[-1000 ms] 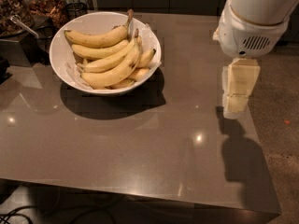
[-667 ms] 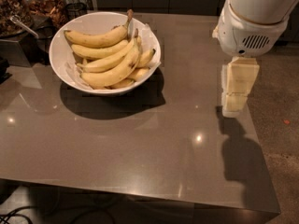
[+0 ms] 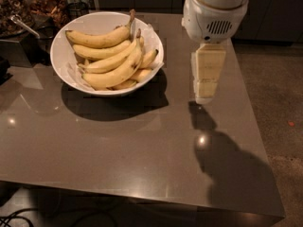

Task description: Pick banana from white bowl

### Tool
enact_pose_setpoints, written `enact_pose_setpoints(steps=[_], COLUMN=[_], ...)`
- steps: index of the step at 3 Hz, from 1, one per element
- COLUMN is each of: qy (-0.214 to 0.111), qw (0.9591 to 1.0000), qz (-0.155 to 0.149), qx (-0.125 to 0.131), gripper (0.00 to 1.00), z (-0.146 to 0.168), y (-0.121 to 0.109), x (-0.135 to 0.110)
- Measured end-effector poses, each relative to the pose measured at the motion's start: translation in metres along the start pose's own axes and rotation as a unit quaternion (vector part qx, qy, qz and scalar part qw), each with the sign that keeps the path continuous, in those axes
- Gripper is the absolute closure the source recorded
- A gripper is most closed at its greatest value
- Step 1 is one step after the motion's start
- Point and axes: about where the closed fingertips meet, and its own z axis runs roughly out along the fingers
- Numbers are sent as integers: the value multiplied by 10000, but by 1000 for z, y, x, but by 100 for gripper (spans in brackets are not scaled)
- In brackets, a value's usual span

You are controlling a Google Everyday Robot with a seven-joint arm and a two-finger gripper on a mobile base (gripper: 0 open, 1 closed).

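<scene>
Beside the white bowl point(image 3: 60, 56) — gripper point(image 3: 205, 97) over the table point(image 3: 118, 155), apart from the banana point(image 3: 99, 40)

End effector point(image 3: 204, 97) beside bowl point(image 3: 94, 21), arm point(image 3: 213, 13) cropped above

The tool point(image 3: 205, 97) hangs above the right side of the tabletop point(image 3: 118, 150), well apart from the white bowl point(image 3: 60, 41), with open tabletop between them. The banana point(image 3: 99, 40) lies uppermost in the bowl, reachable from above. Dark containers point(image 3: 28, 18) crowd the bowl's left side.
</scene>
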Motion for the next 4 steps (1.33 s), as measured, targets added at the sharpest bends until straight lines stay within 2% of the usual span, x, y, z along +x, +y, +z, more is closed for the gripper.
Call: enact_pose_setpoints(steps=[1, 2, 3, 4], qy=[43, 179, 276, 365], qw=[9992, 9972, 9950, 9927], qz=[-385, -727, -953, -1151], qx=[27, 64, 68, 71], gripper=[8, 26, 39, 40], z=[2, 8, 16, 25], y=[-18, -28, -40, -49], x=[-37, -68, -90, -107])
